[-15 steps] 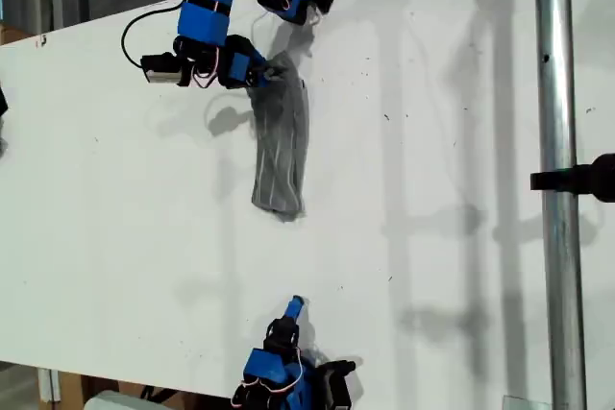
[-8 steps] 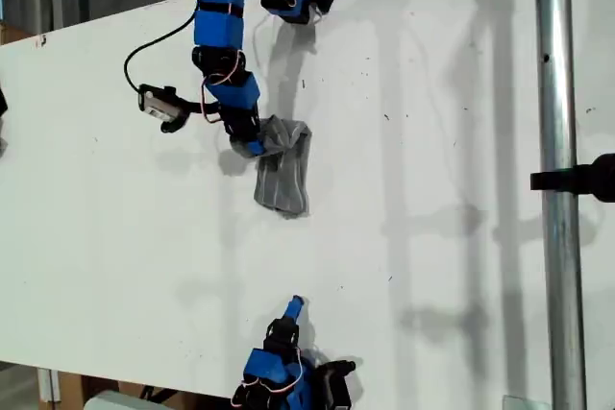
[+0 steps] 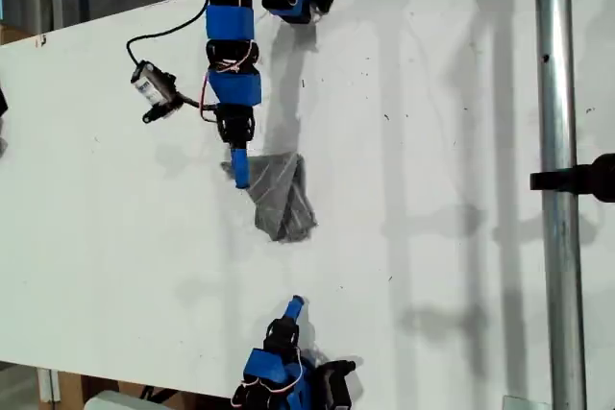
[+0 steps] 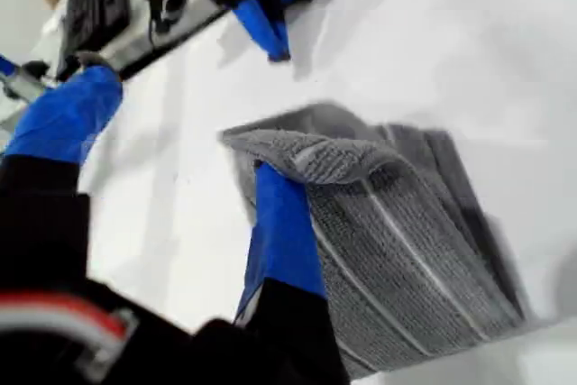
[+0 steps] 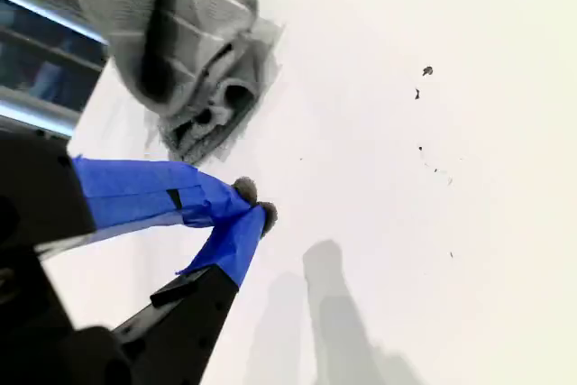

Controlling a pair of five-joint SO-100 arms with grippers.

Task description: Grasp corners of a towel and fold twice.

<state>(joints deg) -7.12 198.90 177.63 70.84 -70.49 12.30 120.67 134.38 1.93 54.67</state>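
The grey white-striped towel (image 3: 281,197) lies bunched and folded on the white table (image 3: 432,141), near the middle of the exterior view. My first gripper (image 3: 240,172) reaches down from the exterior view's top and is open at the towel's edge; one blue finger (image 4: 281,223) shows under the lifted fold of towel (image 4: 397,241). Which corner it touches is hidden in the folds. My second gripper (image 3: 296,306) rests at the exterior view's bottom, shut on nothing, apart from the towel (image 5: 171,33). Its fingertips (image 5: 257,215) touch each other.
A metal pole (image 3: 555,180) with a black clamp (image 3: 577,180) runs down the exterior view's right. The first arm's camera and cable (image 3: 149,88) hang to the left of that arm in the exterior view. The table's edge slants across that view's upper left.
My first gripper has swung from the towel's far end toward the near end, carrying the edge with it. The towel went from a long strip to a short folded bundle. The second arm stayed still.
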